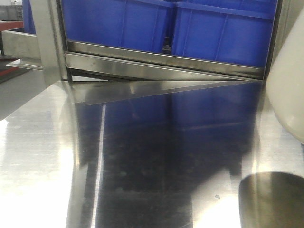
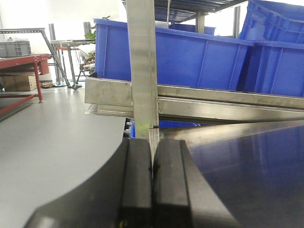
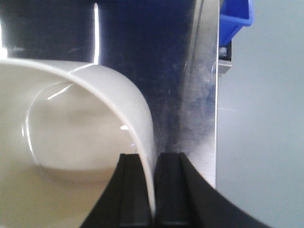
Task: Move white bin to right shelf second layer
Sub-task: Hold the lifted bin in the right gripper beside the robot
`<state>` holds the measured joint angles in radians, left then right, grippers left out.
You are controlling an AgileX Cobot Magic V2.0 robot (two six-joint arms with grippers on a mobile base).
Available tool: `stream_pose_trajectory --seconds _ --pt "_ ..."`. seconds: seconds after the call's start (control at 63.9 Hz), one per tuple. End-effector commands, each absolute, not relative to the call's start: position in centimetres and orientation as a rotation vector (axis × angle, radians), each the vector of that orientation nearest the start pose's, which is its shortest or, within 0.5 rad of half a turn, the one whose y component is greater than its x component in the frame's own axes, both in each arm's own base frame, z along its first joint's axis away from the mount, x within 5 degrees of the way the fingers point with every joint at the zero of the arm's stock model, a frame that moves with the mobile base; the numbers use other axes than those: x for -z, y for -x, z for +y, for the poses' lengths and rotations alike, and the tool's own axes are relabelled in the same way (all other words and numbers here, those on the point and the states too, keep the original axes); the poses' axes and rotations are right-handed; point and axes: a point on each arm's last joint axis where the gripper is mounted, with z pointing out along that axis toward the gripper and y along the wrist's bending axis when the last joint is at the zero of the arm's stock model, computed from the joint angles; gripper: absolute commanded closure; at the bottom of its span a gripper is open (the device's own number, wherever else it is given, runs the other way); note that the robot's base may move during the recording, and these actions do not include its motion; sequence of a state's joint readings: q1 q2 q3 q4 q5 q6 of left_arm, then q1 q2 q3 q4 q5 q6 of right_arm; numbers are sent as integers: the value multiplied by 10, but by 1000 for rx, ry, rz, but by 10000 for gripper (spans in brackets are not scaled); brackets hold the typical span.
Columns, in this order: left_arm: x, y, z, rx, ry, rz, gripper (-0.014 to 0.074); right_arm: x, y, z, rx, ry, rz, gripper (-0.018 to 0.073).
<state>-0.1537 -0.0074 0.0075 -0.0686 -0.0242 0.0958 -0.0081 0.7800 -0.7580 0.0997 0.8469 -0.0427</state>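
The right gripper [image 3: 152, 192] is clamping the wall of the white bin [image 3: 71, 142]. One finger [image 3: 129, 190] is sitting inside the rim and the other is pressing on the outside, with the thin wall pinched between them. The bin's open mouth is facing the wrist camera, and its smooth inside is catching a few streaks of light. In the front view the bin is showing only at the far right edge, over the right side of the tabletop [image 1: 47, 156], with a dark rounded patch lying on the steel below it. I cannot tell whether its base is touching the steel.

The left gripper [image 2: 152, 190] is resting with its fingers together and nothing between them, low by the tabletop's left front corner.

Beyond the bin, the shiny tabletop is running back to the rack. A steel rail [image 1: 161, 64] is crossing the whole width there, and blue crates [image 1: 118, 21] are standing side by side just behind it, filling that level. An upright post [image 2: 142, 71] is rising straight ahead of the left gripper at the rack's left end.

Just to the right of the bin, the tabletop is ending in a straight edge, with grey floor [image 3: 261, 123] opening beyond it. To the left there is more open floor, and a red bench [image 2: 21, 61] is standing well apart from the rack.
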Motion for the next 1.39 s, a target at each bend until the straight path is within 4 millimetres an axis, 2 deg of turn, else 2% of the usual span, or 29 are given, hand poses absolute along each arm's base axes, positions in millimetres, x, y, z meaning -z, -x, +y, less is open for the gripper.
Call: stream_pose_trajectory --seconds 0.0,0.266,1.378 --pt "-210 -55 -8 108 -113 1391 512 -339 -130 5 -95 -3 2193 472" --pt "-210 -55 -8 108 -113 1391 512 -344 -111 6 -93 1 2119 472" --pt "-210 -55 -8 108 -113 1391 512 -344 -111 6 -93 1 2125 472"
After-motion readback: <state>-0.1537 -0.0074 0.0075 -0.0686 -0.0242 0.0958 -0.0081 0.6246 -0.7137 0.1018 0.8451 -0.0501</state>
